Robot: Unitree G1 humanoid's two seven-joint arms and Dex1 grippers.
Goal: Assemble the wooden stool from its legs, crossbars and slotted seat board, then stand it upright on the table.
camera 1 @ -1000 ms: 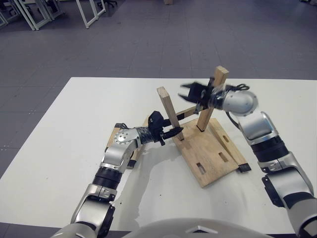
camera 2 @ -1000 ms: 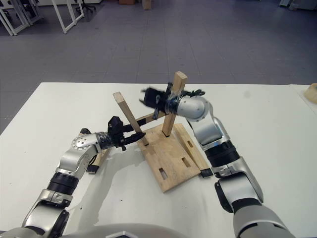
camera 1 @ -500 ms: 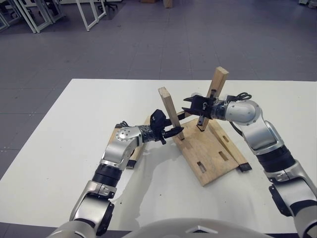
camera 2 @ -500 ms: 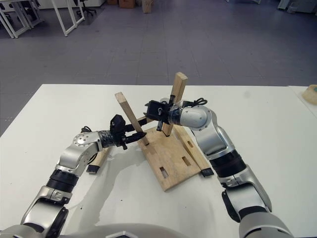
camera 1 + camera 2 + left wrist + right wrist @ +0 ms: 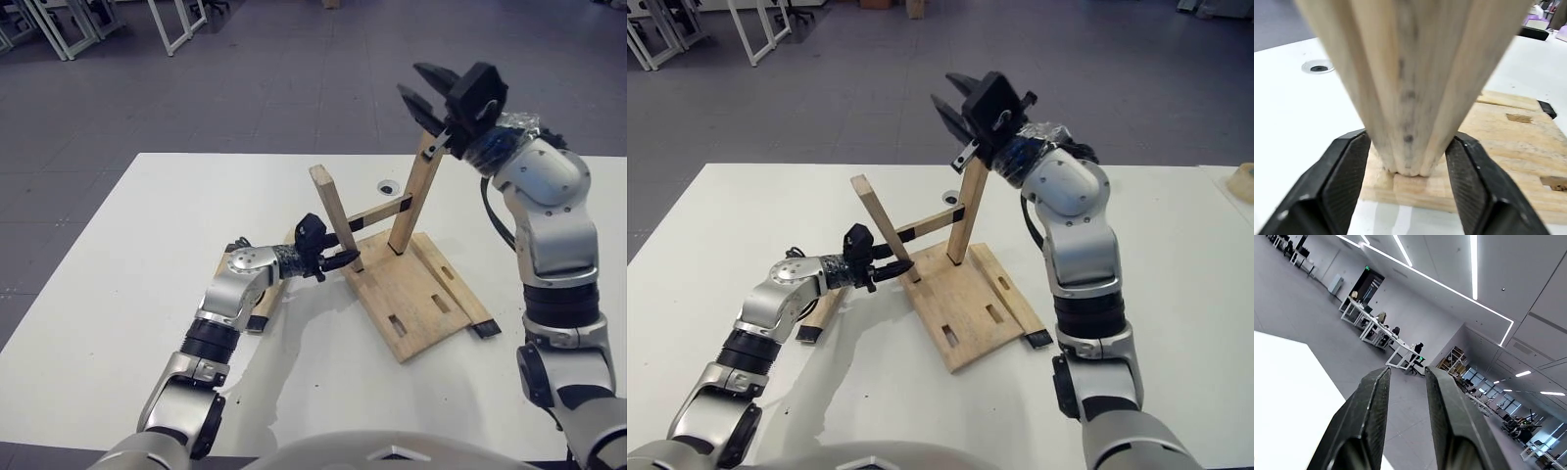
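Right end effector (image 5: 407, 77) has lifted off the leg (image 5: 411, 201) slotted in seat board (image 5: 423, 305).

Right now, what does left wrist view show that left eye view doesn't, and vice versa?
Left wrist view adds the contact up close: both fingers of the left pincer pressed on the near leg just above its foot, at the seat board edge. Left eye view adds the right pincer, open and empty, up by the far leg top; the crossbar joining the two legs; a loose piece beside the left arm. Shared: near leg, left pincer, seat board with its slots, table grommet.
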